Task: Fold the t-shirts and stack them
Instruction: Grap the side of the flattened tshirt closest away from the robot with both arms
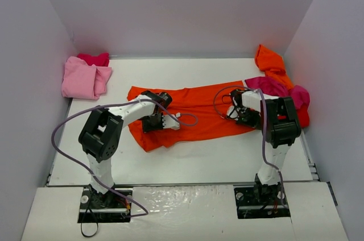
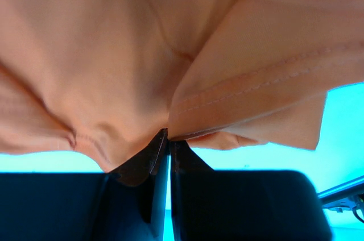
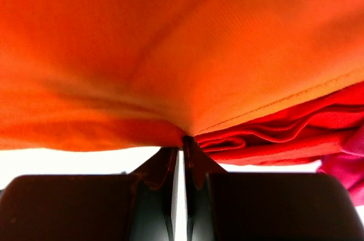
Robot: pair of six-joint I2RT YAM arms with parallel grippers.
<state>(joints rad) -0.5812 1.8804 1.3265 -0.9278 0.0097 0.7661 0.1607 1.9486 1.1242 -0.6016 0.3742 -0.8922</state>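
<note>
Across the white bench [image 1: 227, 156] lies the bright orange cloth t-shirt [image 1: 193, 107]. L tool [image 2: 169, 138] & R tool [image 3: 183, 140] each clamp tight on its fabric, one per side. Fold step in hand; next prob. needs both lifting together, evenly.

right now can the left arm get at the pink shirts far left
Probably not freely: its tool is shut on the orange t-shirt, though nothing blocks the way to the pink shirts.
</note>
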